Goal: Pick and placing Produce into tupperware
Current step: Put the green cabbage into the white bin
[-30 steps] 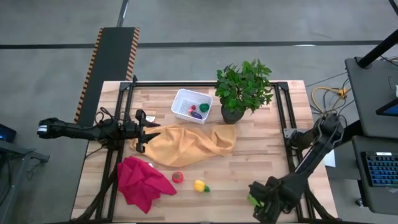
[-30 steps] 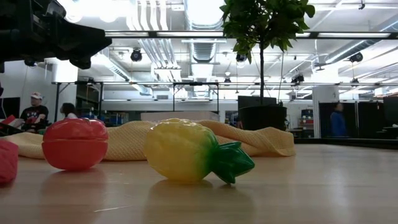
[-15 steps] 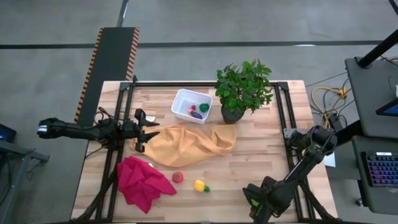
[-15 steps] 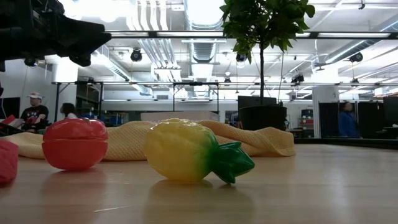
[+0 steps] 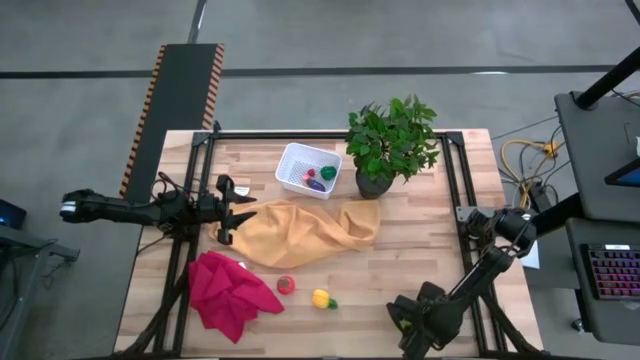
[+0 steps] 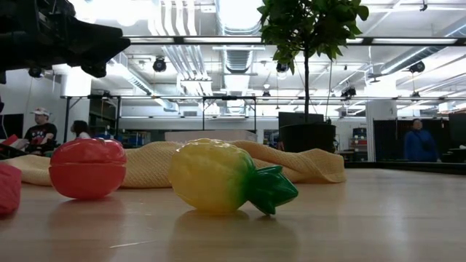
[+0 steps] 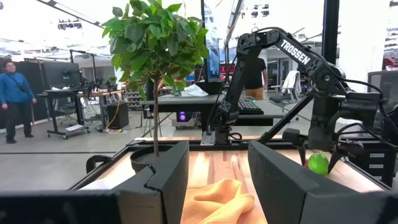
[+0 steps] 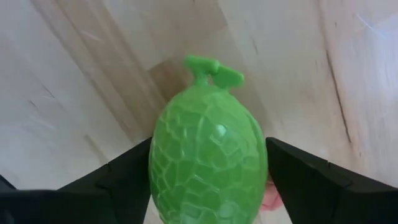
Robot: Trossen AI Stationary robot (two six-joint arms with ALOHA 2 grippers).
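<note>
A green toy melon [image 8: 208, 168] with a small stem sits between the fingers of my right gripper [image 5: 405, 322] near the table's near edge, right of centre. A red toy [image 5: 286, 285] and a yellow toy with green leaves [image 5: 321, 298] lie on the wood to its left; the low view shows them close, the red toy [image 6: 88, 168] and the yellow one [image 6: 218, 177]. The white bin [image 5: 308, 169] stands at the far side with red, green and purple pieces in it. My left gripper [image 5: 226, 211] waits open at the yellow cloth's left end. My right gripper pinches the green melon across its round body [image 8: 158, 168], one finger [image 8: 124, 177] on each side. The fingers point down at the table from above. The stem end [image 8: 211, 67] points away from the wrist. A shadow on the wood beneath suggests it still rests on the table.
A leafy potted plant [image 5: 390, 145] stands right of the bin. A yellow cloth [image 5: 305, 230] lies across the middle and a red cloth [image 5: 228, 290] near the left near corner. A black frame runs along the table's sides. People stand in the room beyond.
My right gripper, shut on the green melon, has moved down toward the table, its arm swinging with it. The toys and cloths on the table have stayed in place.
</note>
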